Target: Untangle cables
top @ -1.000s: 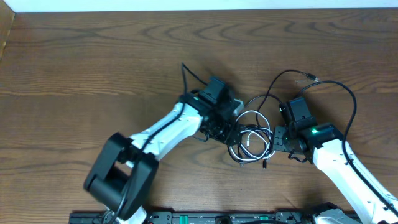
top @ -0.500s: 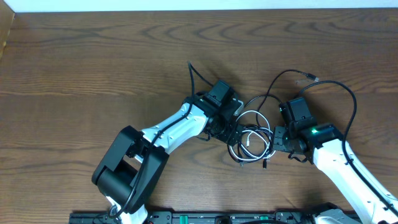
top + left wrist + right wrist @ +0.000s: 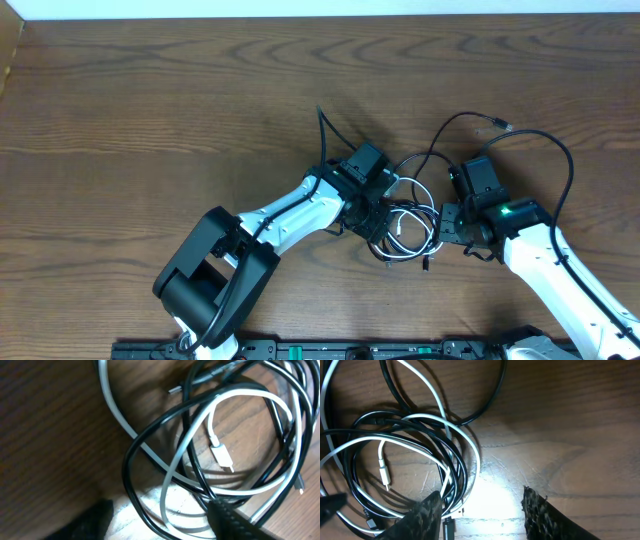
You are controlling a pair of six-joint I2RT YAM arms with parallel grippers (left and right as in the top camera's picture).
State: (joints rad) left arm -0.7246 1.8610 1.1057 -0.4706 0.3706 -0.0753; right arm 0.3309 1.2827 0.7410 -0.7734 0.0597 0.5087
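Cables, black ones [image 3: 126,465] and one white cable [image 3: 250,393], lie looped together in one heap [image 3: 405,225] on the brown surface [image 3: 150,120]. The left gripper [image 3: 160,525] sits over the heap's left side, its jaws spread wide with loops of both between them. The right gripper [image 3: 482,515] sits at the heap's right edge, jaws spread too. The right arm's thick black wire [image 3: 571,175] curves around right of the heap.
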